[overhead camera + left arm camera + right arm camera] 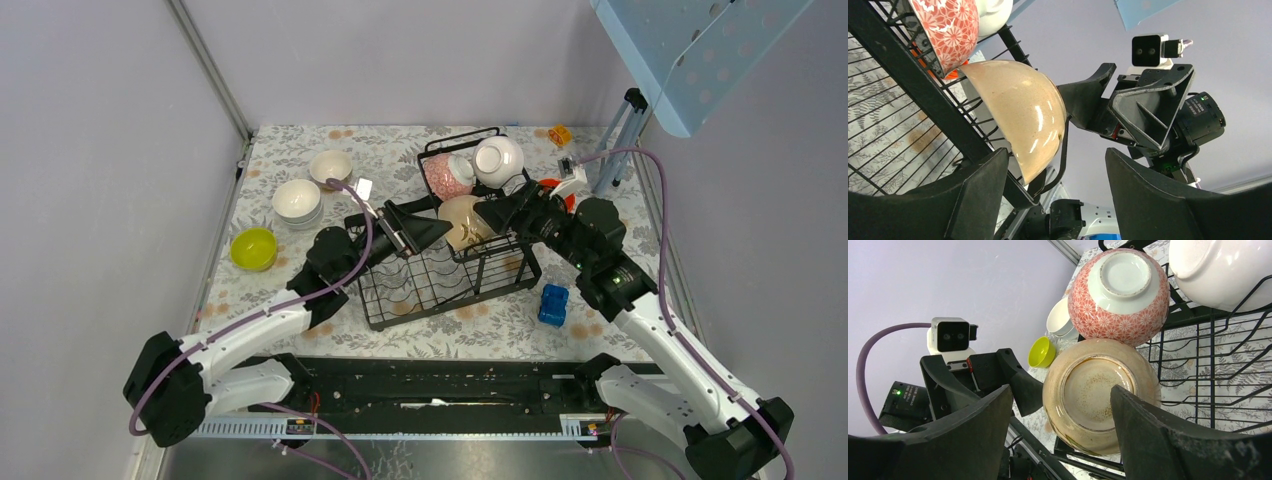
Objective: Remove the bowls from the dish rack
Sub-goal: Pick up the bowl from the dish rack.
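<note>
**Both pincers open at the beige bowl in the rack**

The left pincer [424,233] and right pincer [491,214] point at each other from opposite sides, with the beige bowl [1098,400] between their tips. The bowl stands on edge in the rack [452,302], its foot turned toward the right pincer and its hollow side toward the left one.

The right pincer's jaws are spread wide. In its wrist view the bowl's foot fills the gap between the fingers. From the left wrist, one right finger [1088,95] lies against the bowl's rounded outside, but I cannot tell whether both fingers touch it. Nothing is clamped.

The left pincer also gapes. The bowl's lower rim and a thick rack bar sit just ahead of its tips, and no grip shows.

Just past the right pincer's tips and higher, the pink bowl [1120,290] rests foot outward in the upper basket, close against the beige bowl. The white bowl [1218,270] lies beside it.

Well off to the left pincer's left, on the table [300,290], are the yellow bowl [253,248], the white stack [297,201] and the cream bowl [330,167]. On the near side of the right pincer, near its forearm, a blue block [553,305] sits just beside the rack's corner.
</note>
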Available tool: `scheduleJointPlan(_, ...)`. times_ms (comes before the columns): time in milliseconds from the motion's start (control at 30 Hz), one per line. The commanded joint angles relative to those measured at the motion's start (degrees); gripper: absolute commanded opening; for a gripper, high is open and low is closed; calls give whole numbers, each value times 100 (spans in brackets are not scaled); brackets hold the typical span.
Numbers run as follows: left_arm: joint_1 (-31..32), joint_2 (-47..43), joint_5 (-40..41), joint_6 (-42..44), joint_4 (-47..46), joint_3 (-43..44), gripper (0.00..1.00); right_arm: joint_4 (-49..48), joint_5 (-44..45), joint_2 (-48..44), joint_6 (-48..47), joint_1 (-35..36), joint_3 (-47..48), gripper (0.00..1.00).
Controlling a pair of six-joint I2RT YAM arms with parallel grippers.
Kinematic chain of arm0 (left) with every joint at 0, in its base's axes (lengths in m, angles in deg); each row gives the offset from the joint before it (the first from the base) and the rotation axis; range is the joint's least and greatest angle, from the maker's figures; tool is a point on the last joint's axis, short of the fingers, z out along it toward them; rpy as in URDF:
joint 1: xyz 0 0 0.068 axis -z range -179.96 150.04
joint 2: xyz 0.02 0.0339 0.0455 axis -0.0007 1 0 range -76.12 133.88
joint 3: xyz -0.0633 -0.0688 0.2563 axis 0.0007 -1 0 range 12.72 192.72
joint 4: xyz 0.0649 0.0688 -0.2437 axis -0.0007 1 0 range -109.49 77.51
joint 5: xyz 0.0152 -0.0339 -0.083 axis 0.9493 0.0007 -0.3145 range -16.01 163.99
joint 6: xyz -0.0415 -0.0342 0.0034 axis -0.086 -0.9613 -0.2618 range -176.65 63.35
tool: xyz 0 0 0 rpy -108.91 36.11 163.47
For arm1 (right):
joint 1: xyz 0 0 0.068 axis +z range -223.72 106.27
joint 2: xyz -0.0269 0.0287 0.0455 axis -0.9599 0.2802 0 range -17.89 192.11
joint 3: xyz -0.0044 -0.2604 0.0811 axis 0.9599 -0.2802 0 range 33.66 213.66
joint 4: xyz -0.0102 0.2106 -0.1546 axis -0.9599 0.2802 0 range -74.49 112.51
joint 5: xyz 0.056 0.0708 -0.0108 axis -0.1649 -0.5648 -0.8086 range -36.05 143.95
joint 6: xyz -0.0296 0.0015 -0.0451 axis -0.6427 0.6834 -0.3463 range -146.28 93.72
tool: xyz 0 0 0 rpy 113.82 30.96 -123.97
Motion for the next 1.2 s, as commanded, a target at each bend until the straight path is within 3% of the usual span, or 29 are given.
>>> scheduleJointPlan(0, 60, 90, -171, -90, -568, -38, 74, -315, -15, 24, 122, 28, -45, 77)
scheduleJointPlan(633, 215, 654, -579, -390, -1875, -184, 59, -268, -54, -55, 101, 22, -287, 72)
scheduleJointPlan(1167, 285, 1183, -382, -427, -2403, -192, 55, -134, 229, -263, -50, 28, -357, 73)
